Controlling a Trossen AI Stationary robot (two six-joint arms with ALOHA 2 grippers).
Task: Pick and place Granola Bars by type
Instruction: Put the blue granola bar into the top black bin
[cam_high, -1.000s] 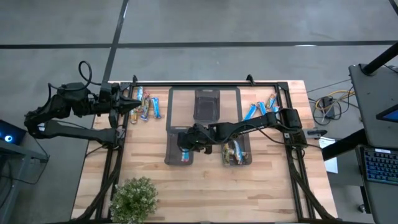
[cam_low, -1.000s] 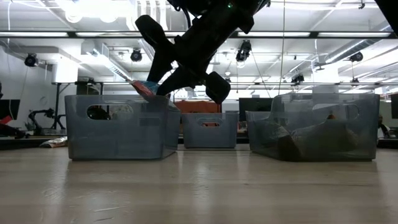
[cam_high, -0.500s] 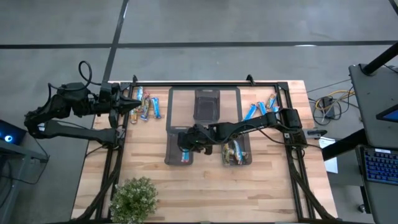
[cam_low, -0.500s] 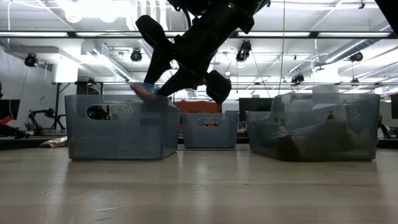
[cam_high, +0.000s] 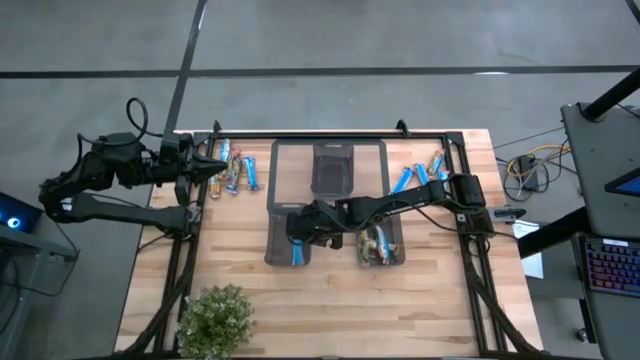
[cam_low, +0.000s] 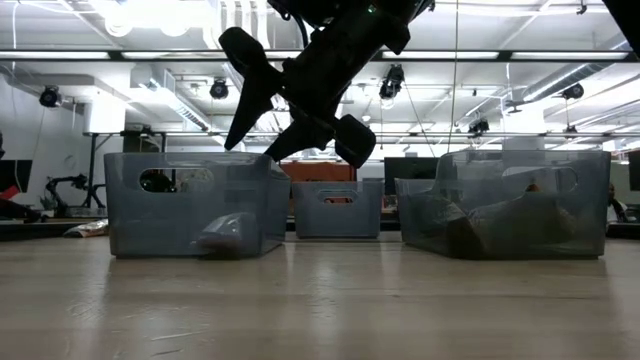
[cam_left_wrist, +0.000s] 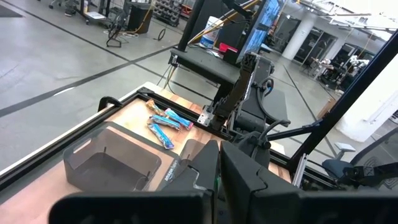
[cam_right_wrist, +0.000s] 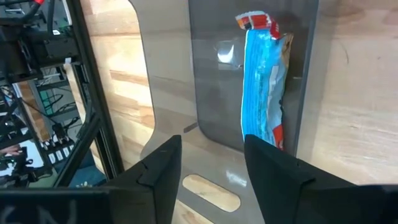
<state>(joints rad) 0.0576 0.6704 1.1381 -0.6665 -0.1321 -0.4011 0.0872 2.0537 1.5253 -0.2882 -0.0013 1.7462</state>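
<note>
A blue granola bar with red ends (cam_right_wrist: 263, 106) lies flat on the floor of the left dark see-through bin (cam_high: 275, 240), also visible through the bin wall (cam_low: 228, 235). My right gripper (cam_right_wrist: 211, 171) hangs open just above that bin (cam_low: 252, 150), nothing between its fingers. More blue bars lie loose at the table's far left (cam_high: 238, 176) and far right (cam_high: 418, 176). Brownish bars fill the right bin (cam_high: 380, 246). My left gripper (cam_high: 210, 166) waits shut by the far-left bars, its fingers closed together (cam_left_wrist: 219, 168).
A third bin (cam_high: 333, 166) stands at the far middle, inside a dark frame (cam_high: 330, 133) around the work area. A potted plant (cam_high: 215, 316) sits at the near left edge. Bare wood lies near the front edge (cam_high: 350, 310).
My right gripper has opened above the left bin and let go of the blue-and-red bar. The bar has fallen from between the fingers and now lies on the bin floor. The arm itself has stayed in place.
</note>
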